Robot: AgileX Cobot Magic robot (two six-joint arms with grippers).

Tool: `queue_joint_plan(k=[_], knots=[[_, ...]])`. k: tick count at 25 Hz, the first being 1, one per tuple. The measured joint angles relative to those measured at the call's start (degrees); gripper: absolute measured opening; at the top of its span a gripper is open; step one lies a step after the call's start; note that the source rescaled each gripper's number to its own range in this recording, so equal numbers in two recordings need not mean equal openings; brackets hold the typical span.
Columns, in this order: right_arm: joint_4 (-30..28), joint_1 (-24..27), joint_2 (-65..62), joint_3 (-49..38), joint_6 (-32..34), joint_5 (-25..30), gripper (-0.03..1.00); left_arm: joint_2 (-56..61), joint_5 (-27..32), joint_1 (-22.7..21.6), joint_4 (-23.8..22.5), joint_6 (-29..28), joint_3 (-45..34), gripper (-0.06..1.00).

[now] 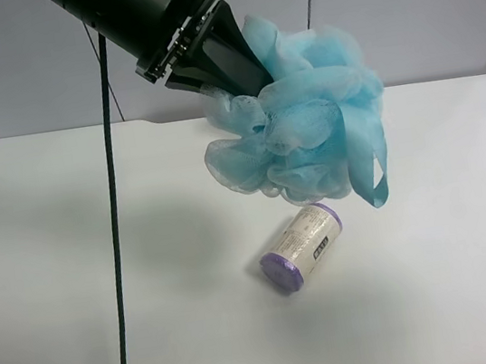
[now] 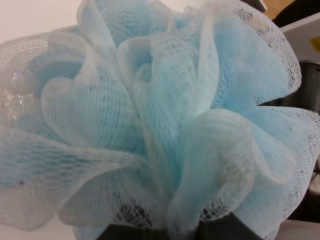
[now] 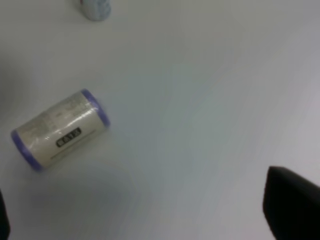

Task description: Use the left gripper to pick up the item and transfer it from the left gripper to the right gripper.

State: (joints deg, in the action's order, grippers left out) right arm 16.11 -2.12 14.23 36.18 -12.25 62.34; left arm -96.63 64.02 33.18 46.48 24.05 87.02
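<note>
The left gripper (image 1: 243,74), on the all-black arm reaching in from the exterior high view's top left, is shut on the light blue mesh pouf (image 1: 307,122) and holds it in the air above the table. Its ribbon loop (image 1: 378,182) hangs down. In the left wrist view the pouf (image 2: 150,115) fills the frame, with a black fingertip (image 2: 150,233) showing below it. The right gripper (image 3: 145,210) is open and empty above the table. One of its black fingers (image 3: 292,202) shows. It is out of the exterior high view.
A purple-capped cylindrical bottle (image 1: 302,246) lies on its side on the white table (image 1: 54,265), below the pouf; it also shows in the right wrist view (image 3: 60,129). A blue-capped bottle (image 3: 95,7) stands at that view's edge. A black cable (image 1: 116,238) hangs at left.
</note>
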Motion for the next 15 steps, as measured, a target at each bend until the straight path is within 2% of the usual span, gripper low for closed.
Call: queue_joint_plan(k=[3,9,15], knots=[[1.2,-3.3,6.2,2.7,-4.3,-3.0,1.0,0.0,-0.6,0.0,-0.2,0.0,0.0,0.0],[1.4,-14.2,19.6,8.1,-9.5,-11.1,1.0,0.0,-0.7,0.0,-0.5,0.0,0.0,0.0],[1.7,-24.3,33.4,13.4,-15.4,-16.7,1.0,0.0,-0.8,0.0,-0.5,0.0,0.0,0.0]])
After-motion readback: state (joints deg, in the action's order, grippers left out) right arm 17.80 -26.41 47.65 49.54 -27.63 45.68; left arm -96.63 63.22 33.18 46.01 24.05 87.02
